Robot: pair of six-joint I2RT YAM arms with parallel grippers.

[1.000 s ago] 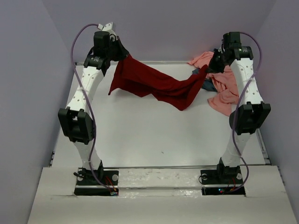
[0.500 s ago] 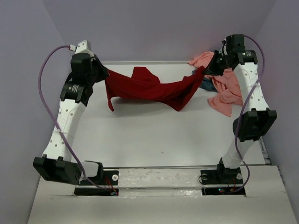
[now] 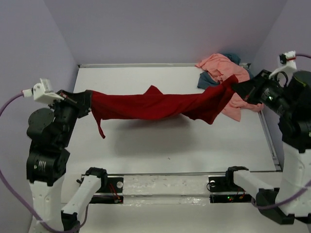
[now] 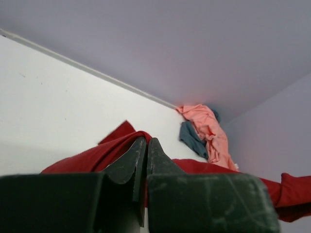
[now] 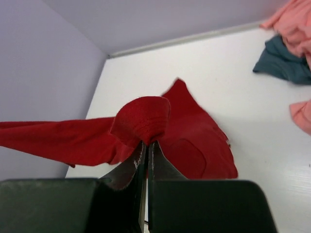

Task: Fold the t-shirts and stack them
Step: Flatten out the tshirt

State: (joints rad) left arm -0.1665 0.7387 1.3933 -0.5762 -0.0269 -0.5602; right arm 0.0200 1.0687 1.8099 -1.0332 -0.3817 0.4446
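The dark red t-shirt (image 3: 155, 106) hangs stretched in a long band above the table, held at both ends. My left gripper (image 3: 87, 103) is shut on its left end, and red cloth (image 4: 87, 158) shows between the nearly closed jaws (image 4: 146, 141). My right gripper (image 3: 236, 87) is shut on the other end, with a bunched red fold (image 5: 143, 119) above its tips (image 5: 147, 144). The salmon pink t-shirt (image 3: 221, 65) lies crumpled at the back right corner. The slate blue-grey t-shirt (image 3: 206, 80) is partly under it.
The white table (image 3: 170, 145) is boxed in by lilac walls at the left, back and right. The two arm bases (image 3: 99, 187) (image 3: 228, 187) sit at the near edge. The pink and blue-grey heap (image 4: 206, 126) lies just behind the right gripper.
Both arms have swung outward and nearer, the left to the far left, the right to the far right. The sagging red shirt is now pulled out into a nearly straight band.
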